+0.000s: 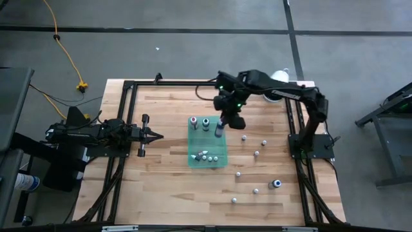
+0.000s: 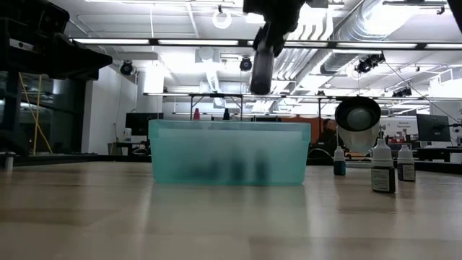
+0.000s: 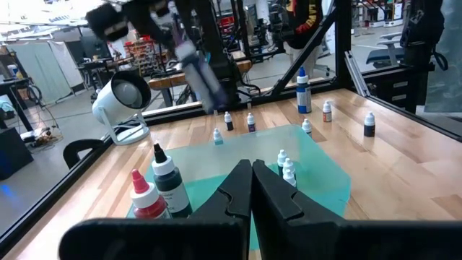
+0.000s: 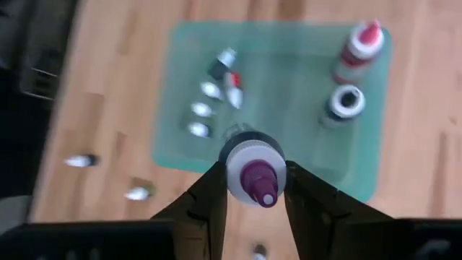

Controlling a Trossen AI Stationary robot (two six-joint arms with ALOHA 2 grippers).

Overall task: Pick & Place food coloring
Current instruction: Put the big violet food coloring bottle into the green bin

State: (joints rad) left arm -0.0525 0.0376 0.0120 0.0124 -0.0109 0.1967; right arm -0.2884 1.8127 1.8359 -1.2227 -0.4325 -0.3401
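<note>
A food coloring bottle (image 4: 250, 167) with a purple top hangs in my right gripper (image 4: 253, 189), above the far right part of the translucent green tray (image 1: 219, 147). In the low view the bottle (image 2: 261, 66) is well clear of the tray (image 2: 229, 153). A red-topped bottle (image 4: 359, 45), a dark-topped bottle (image 4: 343, 102) and several tiny whitish bottles (image 4: 208, 91) stand or lie in the tray. More small bottles (image 1: 256, 153) stand loose on the table to the tray's right. My left gripper (image 1: 156, 135) waits shut, level, left of the tray. My right gripper pinches the bottle between its two fingers (image 4: 211, 193) at the shoulder (image 4: 232, 172) just under the purple top. The fingers slant down from above, from the table's far right. The bottle hangs lifted clear over the tray, slightly tilted, top toward the wrist.
A white cylinder-shaped lamp (image 1: 278, 76) stands at the far right corner. Loose bottles (image 1: 277, 184) are scattered over the table's right half down to the near edge. A black frame (image 1: 129, 116) borders the table. Bare wood lies left of and nearer than the tray.
</note>
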